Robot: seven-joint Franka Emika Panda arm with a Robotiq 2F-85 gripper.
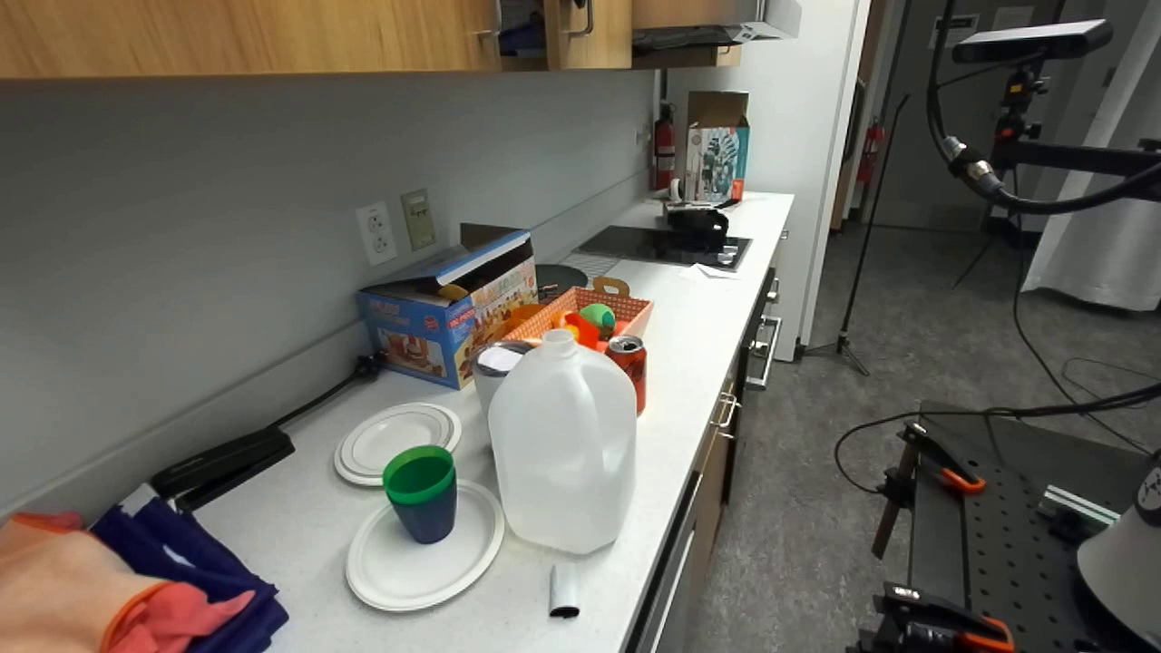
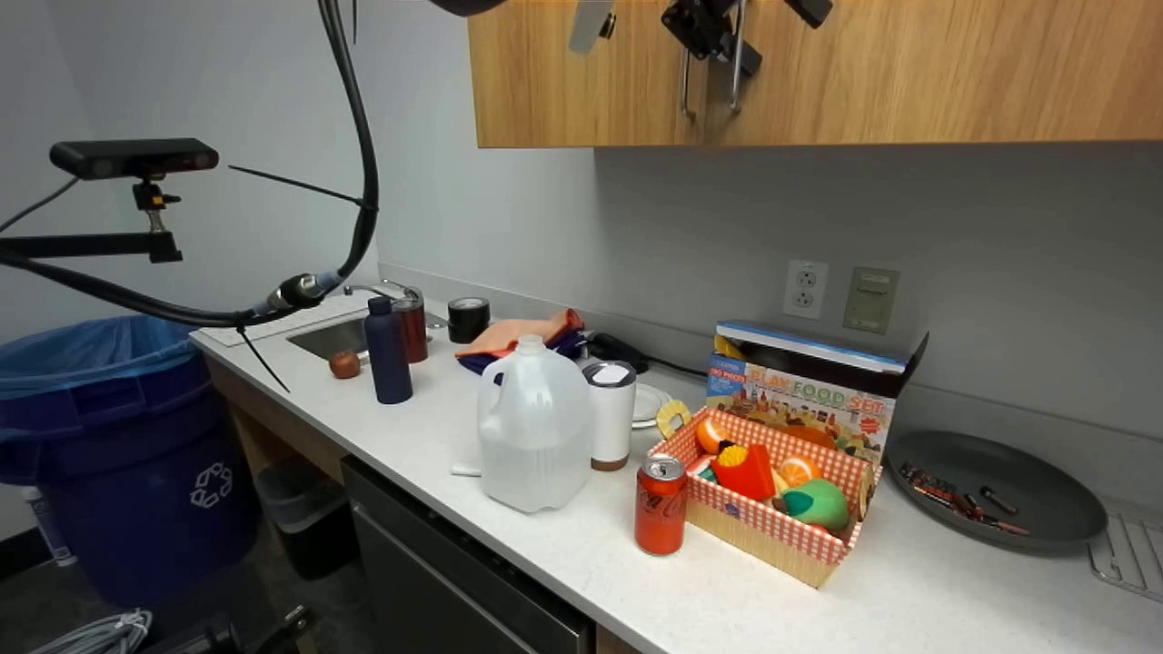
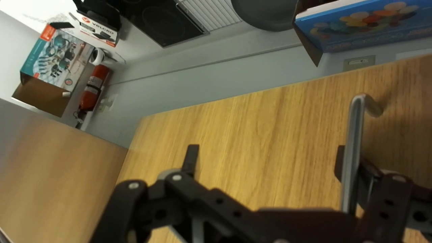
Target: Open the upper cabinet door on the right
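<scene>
Along the top of an exterior view, left to right: a long light-brown wood-veneer matching door (image 1: 245, 36), then a slot of what looks like dark cabinet interior (image 1: 523, 34), and just right of that, at upper centre, the flat light-brown wood-veneer upper cabinet door (image 1: 612, 41), and it looks ajar! So the opening is begun, I'd judge, but only begun; the full swing is what's left.

On to the wrist view: the black end effector (image 3: 266, 157) has its fingers spread well apart, one just left of centre over plain veneer, the other at the right, its tip passing behind the slim silver bar handle (image 3: 353, 155). Hooked rather than pinched, by the look of it, and an outward pull seems called for.

How does that panel lie? Its handle-side edge points left in both exterior views, right in the wrist view. Top cut off, so its long axis I can't call. The handle's is plainer: upright in both exterior views, as far as it shows, and tipped slightly in the wrist view, upper end to the right.
</scene>
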